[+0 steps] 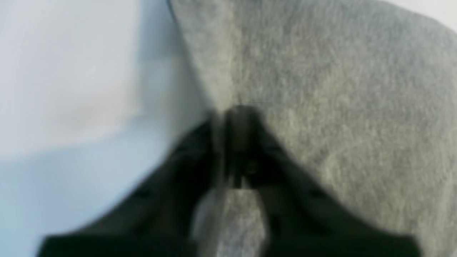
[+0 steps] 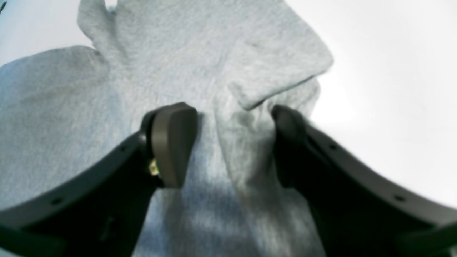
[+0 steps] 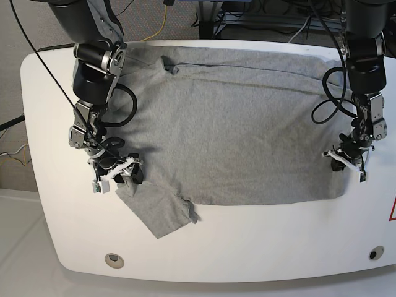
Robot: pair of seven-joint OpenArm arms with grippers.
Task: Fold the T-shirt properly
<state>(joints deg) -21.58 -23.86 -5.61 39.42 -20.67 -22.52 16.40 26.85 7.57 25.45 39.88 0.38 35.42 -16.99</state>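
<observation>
T-shirt (image 3: 229, 130) spread flat on white table (image 3: 247, 247), pinched at one edge only.
Left gripper (image 1: 235, 117) clamped on hem; right gripper (image 2: 232, 142) agape, straddling bunched fabric beside sleeve. Best closed firmly before lifting both together, evenly.

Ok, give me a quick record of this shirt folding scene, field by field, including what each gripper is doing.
item: heather-grey cotton T-shirt, spread flat, plain side up
surface: white rounded table
left gripper: shut on the T-shirt's edge
right gripper: open, jaws astride a raised fold near the sleeve
sleeve: sticks out toward the table's front edge
</observation>
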